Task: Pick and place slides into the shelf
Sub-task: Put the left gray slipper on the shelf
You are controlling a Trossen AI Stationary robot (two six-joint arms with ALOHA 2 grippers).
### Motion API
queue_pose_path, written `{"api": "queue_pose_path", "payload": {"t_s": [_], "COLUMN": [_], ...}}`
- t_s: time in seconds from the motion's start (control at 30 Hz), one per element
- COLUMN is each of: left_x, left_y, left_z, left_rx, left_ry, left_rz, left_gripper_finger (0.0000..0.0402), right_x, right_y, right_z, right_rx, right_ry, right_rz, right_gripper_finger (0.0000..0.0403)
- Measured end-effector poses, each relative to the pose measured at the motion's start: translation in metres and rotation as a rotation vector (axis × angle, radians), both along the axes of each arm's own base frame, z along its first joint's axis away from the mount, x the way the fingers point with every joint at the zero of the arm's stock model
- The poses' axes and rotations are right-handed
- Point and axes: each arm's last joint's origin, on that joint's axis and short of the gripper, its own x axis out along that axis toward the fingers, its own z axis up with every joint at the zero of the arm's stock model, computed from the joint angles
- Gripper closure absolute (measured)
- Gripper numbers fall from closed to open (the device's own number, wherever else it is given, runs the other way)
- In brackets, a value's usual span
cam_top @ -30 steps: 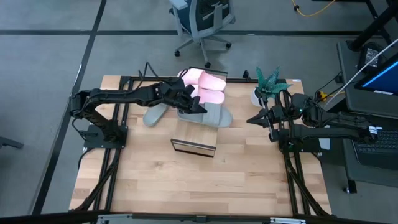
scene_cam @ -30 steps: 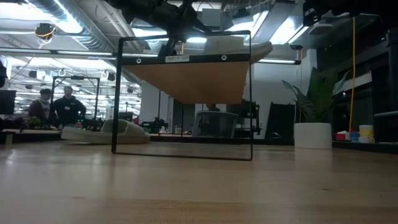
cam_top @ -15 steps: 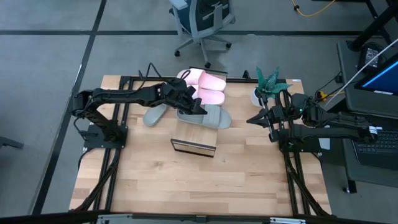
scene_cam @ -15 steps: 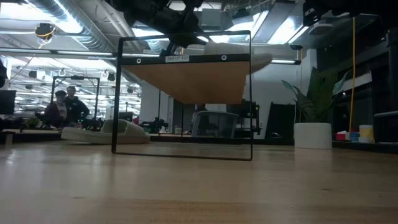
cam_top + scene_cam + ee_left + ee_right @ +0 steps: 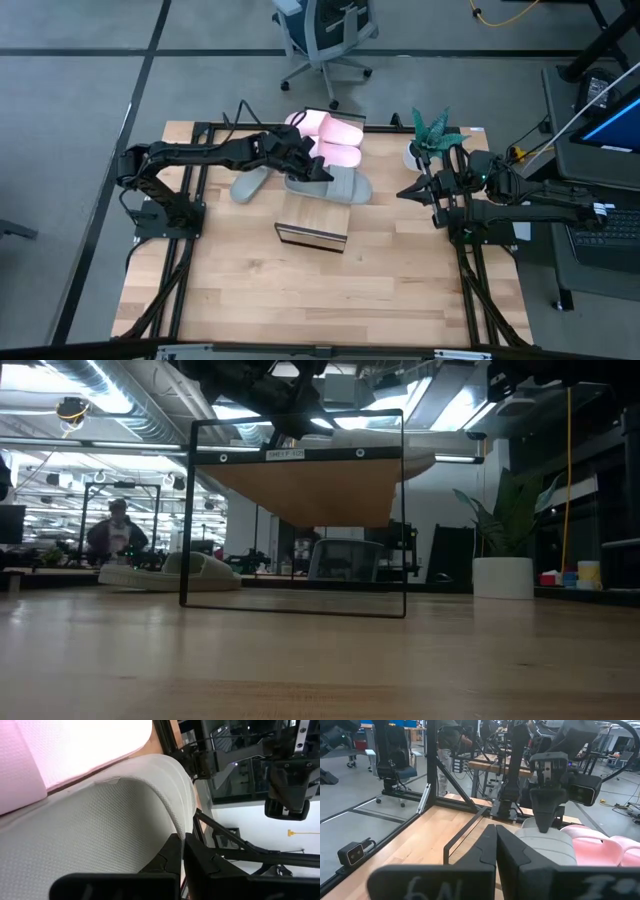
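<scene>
Overhead, the left gripper (image 5: 318, 170) pinches the strap edge of a grey-green foam slide sandal (image 5: 340, 185) that lies on top of the light-wood plank-topped shelf with a dark metal frame (image 5: 312, 225), around its middle. Its long axis runs roughly across the table, tilting toward the right arm's side. Two pale pink foam slides (image 5: 335, 140) sit just beyond it. Another grey-green slide (image 5: 248, 184) lies on the wooden tabletop (image 5: 300, 290) beside the shelf. The right gripper (image 5: 405, 192) waits well apart at the table's right edge, fingers pressed together.
</scene>
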Motion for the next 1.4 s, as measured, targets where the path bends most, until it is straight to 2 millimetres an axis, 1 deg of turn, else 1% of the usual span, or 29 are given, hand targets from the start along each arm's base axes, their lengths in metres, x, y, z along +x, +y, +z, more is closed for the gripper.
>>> {"api": "queue_pose_path", "payload": {"t_s": [0.7,1.2,1.4], "left_x": [-0.0001,-0.0008,-0.0008], "left_y": [0.0003,0.003,0.0027], "left_z": [-0.0004,-0.0004,-0.0002], "left_rx": [0.027,0.079,0.075], "left_ry": [-0.001,-0.001,-0.004], "left_rz": [-0.01,-0.01,-0.018], "left_gripper_finger": [0.0397,0.0303,0.0278], "right_x": [0.0,-0.0002,-0.0002], "right_y": [0.0,0.0001,0.0], "right_z": [-0.0009,-0.0024,-0.0024], "right_rx": [0.001,0.01,0.015], "right_ry": [0.008,0.025,0.026], "right_rz": [0.0,0.0,0.0], "right_gripper_finger": [0.0398,0.0398,0.0398]}}
